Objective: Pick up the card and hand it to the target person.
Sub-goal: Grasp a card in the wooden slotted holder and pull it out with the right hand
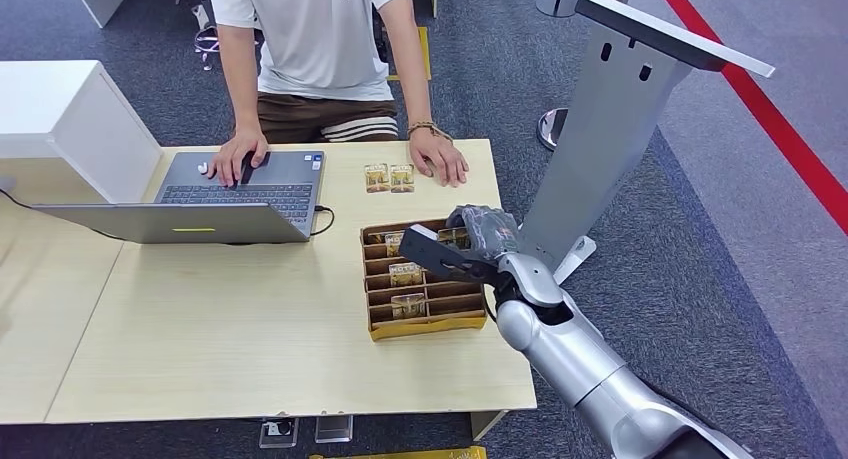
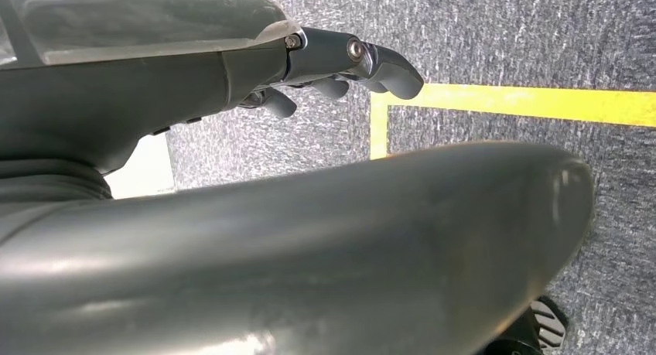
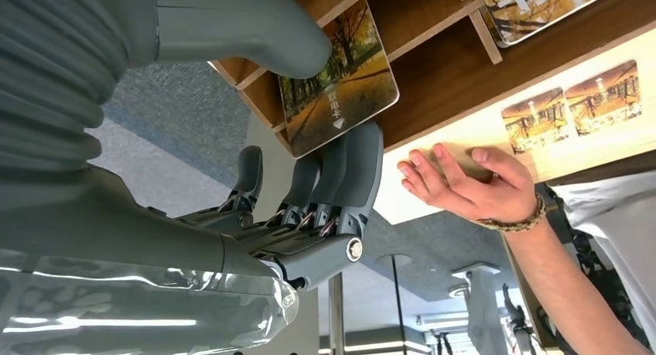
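Setting: a pale wooden table on grey carpet, a person sitting at its far side.
Right hand: the right hand pinches a card between thumb and fingers, likely to draw it from its slot.
Card's place: in the hand, just over the far end of the wooden rack, whose dividers keep each card upright and apart.
Left hand: the left hand hangs over the carpet, fingers open and holding nothing.
Beyond the hand: two loose cards lie near the person's hand, resting flat on the table.
Off to the side: a laptop; a grey stand close beside the arm could crowd the handover.
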Motion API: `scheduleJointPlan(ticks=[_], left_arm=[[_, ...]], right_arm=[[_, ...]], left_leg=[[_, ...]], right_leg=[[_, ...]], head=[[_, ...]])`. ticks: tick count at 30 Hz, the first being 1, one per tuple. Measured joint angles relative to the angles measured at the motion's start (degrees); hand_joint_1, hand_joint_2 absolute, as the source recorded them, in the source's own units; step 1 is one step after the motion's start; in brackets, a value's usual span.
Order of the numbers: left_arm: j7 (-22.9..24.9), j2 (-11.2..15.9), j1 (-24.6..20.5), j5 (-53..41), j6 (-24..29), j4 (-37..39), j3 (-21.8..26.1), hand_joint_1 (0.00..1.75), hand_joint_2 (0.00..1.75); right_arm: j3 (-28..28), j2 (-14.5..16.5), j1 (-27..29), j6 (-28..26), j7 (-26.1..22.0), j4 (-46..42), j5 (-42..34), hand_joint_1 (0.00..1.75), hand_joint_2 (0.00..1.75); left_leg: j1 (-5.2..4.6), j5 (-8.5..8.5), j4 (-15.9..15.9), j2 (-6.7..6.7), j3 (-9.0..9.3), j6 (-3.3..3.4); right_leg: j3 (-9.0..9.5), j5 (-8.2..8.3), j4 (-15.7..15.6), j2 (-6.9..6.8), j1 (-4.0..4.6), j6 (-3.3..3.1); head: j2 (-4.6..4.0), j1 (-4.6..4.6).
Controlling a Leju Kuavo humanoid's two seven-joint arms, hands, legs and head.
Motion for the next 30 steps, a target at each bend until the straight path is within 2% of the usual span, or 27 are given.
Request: scheduleJointPlan(ticks=[3,7,18,20,30], left_arm=[[0.0,0.0,0.0,0.0,0.0,0.0,0.0,0.0,0.0],[0.0,0.0,0.0,0.0,-0.2,0.0,0.0,0.0,0.0],[0.0,0.1,0.0,0.2,-0.2,0.0,0.0,0.0,0.0],[0.0,0.1,0.0,0.2,-0.1,0.0,0.0,0.0,0.0],[-0.2,0.1,0.0,-0.7,0.1,0.0,-0.7,0.0,0.0]], right_arm=[[0.0,0.0,0.1,0.0,0.0,0.2,-0.1,0.9,1.75],[0.0,0.0,0.1,0.0,0.0,0.4,-0.4,1.02,1.75],[0.0,0.1,0.1,-0.2,-0.3,0.6,-0.7,1.61,1.75],[0.0,0.1,0.1,-0.3,-0.4,0.6,-0.7,1.64,1.75],[0.0,0.1,0.1,-0.5,-0.5,0.6,-0.8,1.61,1.75]], left_leg=[[0.0,0.0,0.0,0.0,0.0,0.0],[0.0,0.0,0.0,0.0,0.0,0.0],[0.0,0.0,0.0,0.0,0.0,0.0],[0.0,0.0,0.0,0.0,0.0,0.0],[0.0,0.02,0.0,0.0,0.01,-0.01]], right_leg=[[0.0,0.0,0.0,0.0,0.0,0.0],[0.0,0.0,0.0,0.0,0.0,0.0],[0.0,0.0,0.0,0.0,0.0,0.0],[0.0,0.0,0.0,0.0,0.0,0.0],[0.01,0.0,0.0,0.0,0.0,0.0]], head=[[0.0,0.02],[0.0,0.01],[0.0,0.02],[0.0,0.01],[0.0,0.02]])
